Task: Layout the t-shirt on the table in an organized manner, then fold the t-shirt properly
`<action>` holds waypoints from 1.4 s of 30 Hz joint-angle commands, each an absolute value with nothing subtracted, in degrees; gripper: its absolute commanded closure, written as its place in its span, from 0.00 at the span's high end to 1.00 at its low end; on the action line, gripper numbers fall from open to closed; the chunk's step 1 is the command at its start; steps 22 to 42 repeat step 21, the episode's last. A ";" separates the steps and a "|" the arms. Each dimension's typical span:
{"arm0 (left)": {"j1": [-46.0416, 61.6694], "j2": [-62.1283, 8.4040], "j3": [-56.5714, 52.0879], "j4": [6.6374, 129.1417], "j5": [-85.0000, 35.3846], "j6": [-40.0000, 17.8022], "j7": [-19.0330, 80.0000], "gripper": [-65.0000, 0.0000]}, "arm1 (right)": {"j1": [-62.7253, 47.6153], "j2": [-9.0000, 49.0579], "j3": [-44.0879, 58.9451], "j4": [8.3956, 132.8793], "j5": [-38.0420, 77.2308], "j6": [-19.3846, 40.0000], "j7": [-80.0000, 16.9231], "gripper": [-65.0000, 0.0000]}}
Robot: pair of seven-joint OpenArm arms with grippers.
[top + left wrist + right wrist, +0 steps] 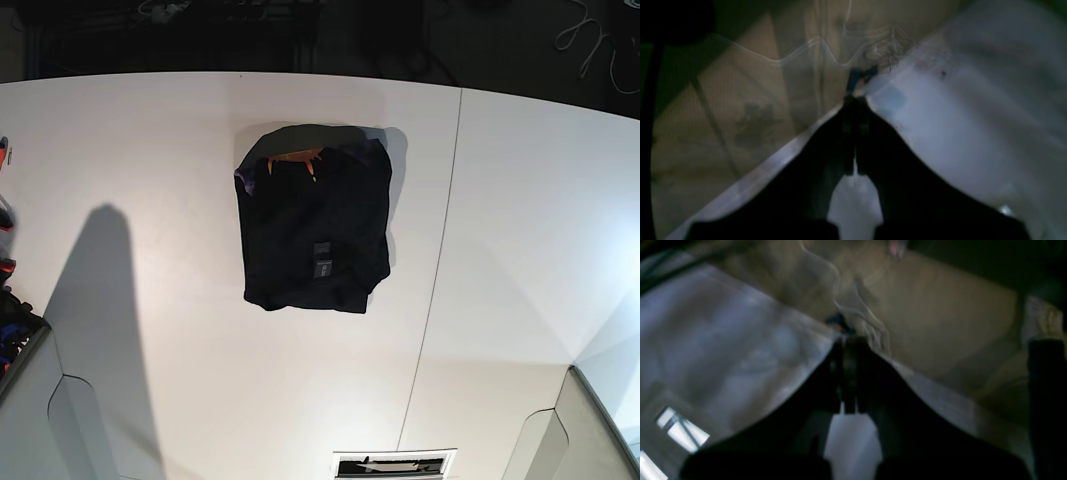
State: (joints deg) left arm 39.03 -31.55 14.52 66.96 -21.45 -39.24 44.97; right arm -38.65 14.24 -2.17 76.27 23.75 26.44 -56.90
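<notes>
Left gripper (pixel 855 133): dark jaws pressed together to a point, nothing between them, seen from its wrist camera over the table (pixel 973 140) edge, which runs diagonally from 7 o'clock toward 1 o'clock; blurred tan floor lies beyond at 10 o'clock. Right gripper (pixel 848 373): jaws likewise narrow and closed on nothing, table surface at 9 o'clock in that wrist view, tan floor at 2 o'clock. Both wrist views are motion-blurred; finer detail unreadable. Neither gripper shows in the base view. There the t-shirt (pixel 315 235) lies folded into a compact, roughly rectangular black bundle, slightly toward 11 o'clock of the view's centre. Orange-and-purple neckline (pixel 290 160) sits at the bundle's 12 o'clock edge; small grey label (pixel 321 262) lies just below its middle. A thin dark seam (pixel 440 250) crosses the white top at 3 o'clock of the shirt, apart from it.
</notes>
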 commanded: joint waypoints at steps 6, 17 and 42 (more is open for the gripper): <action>27.75 -30.04 23.75 52.53 -16.80 -31.75 44.77 0.00 | -26.74 13.63 -9.56 56.21 22.92 24.12 -57.21 0.00; 10.61 -21.65 39.79 38.92 -16.10 -30.63 43.51 0.00 | -9.98 9.72 -11.64 38.92 21.67 25.26 -59.42 0.00; 10.50 -20.49 40.58 38.92 -16.12 -30.63 43.38 0.00 | -8.88 9.67 -11.64 39.86 21.65 25.28 -59.66 0.00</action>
